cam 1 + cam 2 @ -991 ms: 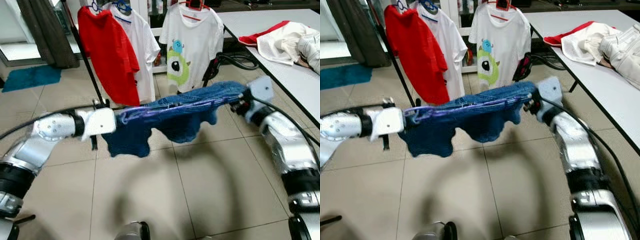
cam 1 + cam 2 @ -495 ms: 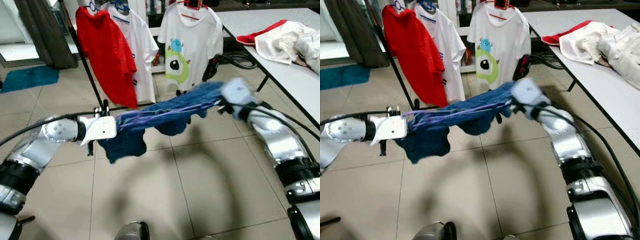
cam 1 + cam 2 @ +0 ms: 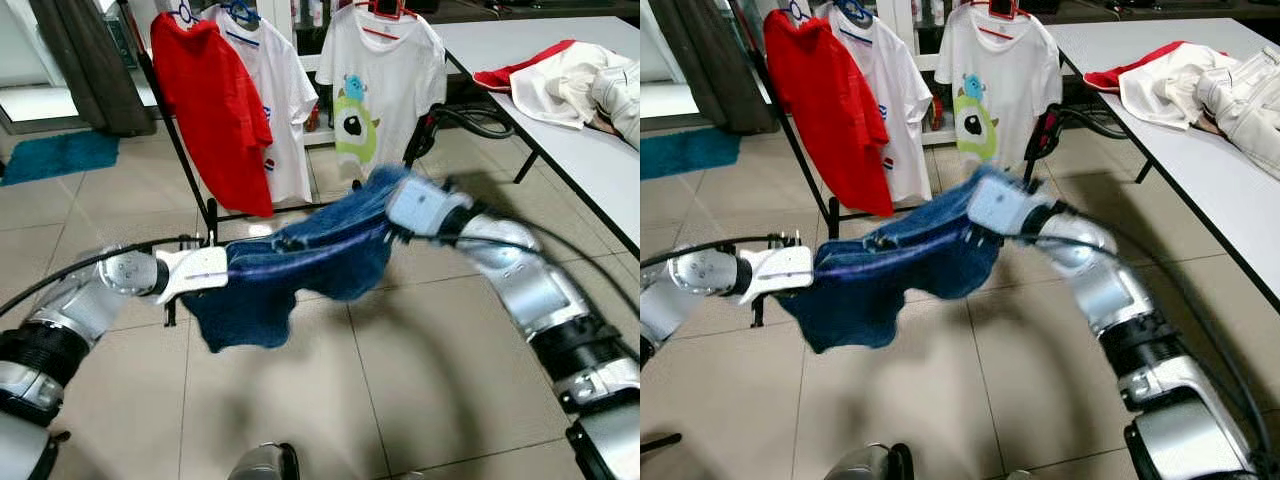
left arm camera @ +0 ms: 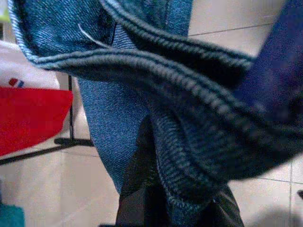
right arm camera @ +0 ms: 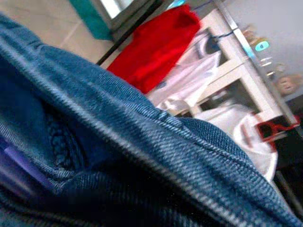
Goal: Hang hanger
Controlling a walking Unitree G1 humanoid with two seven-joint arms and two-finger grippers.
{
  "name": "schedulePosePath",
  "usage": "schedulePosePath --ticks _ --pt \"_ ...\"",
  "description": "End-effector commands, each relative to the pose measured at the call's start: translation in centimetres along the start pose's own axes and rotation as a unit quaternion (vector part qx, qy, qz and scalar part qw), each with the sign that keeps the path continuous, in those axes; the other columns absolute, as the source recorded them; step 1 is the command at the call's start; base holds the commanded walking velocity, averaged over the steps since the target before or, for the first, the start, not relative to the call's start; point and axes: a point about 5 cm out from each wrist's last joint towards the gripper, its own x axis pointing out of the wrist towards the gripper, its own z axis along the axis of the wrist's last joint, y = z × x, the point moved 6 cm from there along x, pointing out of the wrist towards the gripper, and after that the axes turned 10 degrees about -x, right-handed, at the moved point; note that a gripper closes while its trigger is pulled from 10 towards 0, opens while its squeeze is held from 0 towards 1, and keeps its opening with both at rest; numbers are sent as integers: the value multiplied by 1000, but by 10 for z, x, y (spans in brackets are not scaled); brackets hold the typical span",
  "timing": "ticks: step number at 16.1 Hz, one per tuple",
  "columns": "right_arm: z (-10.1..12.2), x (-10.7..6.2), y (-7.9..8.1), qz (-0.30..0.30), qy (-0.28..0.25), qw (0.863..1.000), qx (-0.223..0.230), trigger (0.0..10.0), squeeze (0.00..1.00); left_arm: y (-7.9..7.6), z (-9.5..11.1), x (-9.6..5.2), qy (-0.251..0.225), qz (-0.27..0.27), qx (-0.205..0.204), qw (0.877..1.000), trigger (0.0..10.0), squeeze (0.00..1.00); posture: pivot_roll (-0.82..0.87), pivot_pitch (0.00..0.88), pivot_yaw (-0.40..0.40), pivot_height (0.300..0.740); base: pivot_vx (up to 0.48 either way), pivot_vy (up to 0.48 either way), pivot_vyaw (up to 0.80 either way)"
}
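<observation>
A blue denim garment (image 3: pixel 300 265) with a purple hanger bar (image 3: pixel 285 270) running through it hangs between my two grippers above the tiled floor. My left gripper (image 3: pixel 228 272) holds its left end; in the left wrist view a black finger (image 4: pixel 139 189) sits under the denim folds (image 4: pixel 156 80). My right gripper (image 3: pixel 392 205) grips the right end, its fingers buried in cloth. Denim (image 5: pixel 142 142) lies right against the right wrist camera. Behind stands the black clothes rack (image 3: pixel 185 150).
On the rack hang a red shirt (image 3: pixel 215 110), a white shirt (image 3: pixel 285 110) and a white monster-print T-shirt (image 3: pixel 385 85). A white table (image 3: pixel 560 140) with piled clothes (image 3: pixel 570 80) runs along the right. A teal mat (image 3: pixel 60 155) lies far left.
My right arm has swung left, toward the left gripper. The denim has slackened and bunched, sagging lower on the left. The left gripper has dropped slightly.
</observation>
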Motion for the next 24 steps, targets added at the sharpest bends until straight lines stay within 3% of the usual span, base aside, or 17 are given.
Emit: schedulePosePath --ticks 1,3,5,6,8,12,14,17,24 --pt "7 3 -4 -15 -7 1000 13 0 0 10 -7 3 29 35 -11 999 0 0 -84 67 71 740 0 0 0" --pt "-9 -2 -9 -30 23 999 31 0 0 21 -9 0 30 70 -20 997 0 0 -85 68 72 740 0 0 0" --pt "-35 -21 -12 -34 56 996 65 0 0 41 -21 -12 36 135 -55 989 0 0 -82 69 68 740 0 0 0" --pt "-37 -24 -12 -36 58 995 70 0 0 43 -24 -13 41 142 -58 987 0 0 -80 69 67 740 0 0 0" --pt "-45 -34 -13 -43 71 993 86 0 0 42 -43 -16 76 144 -72 984 0 0 -78 67 67 740 0 0 0" --pt "-51 -41 -10 -42 80 991 100 0 0 32 -61 -13 109 126 -83 983 0 0 -79 64 75 740 0 0 0" --pt "-55 -45 -3 -30 89 990 103 0 0 37 -67 -18 121 140 -89 979 0 0 -81 62 78 740 0 0 0" --pt "-81 -58 15 -7 131 985 116 0 0 45 -63 -26 104 149 -89 979 0 0 -80 61 77 740 0 0 0" --pt "-104 -73 4 -49 147 970 185 0 0 34 -75 -26 122 122 -101 980 0 0 -70 58 74 740 0 0 0"
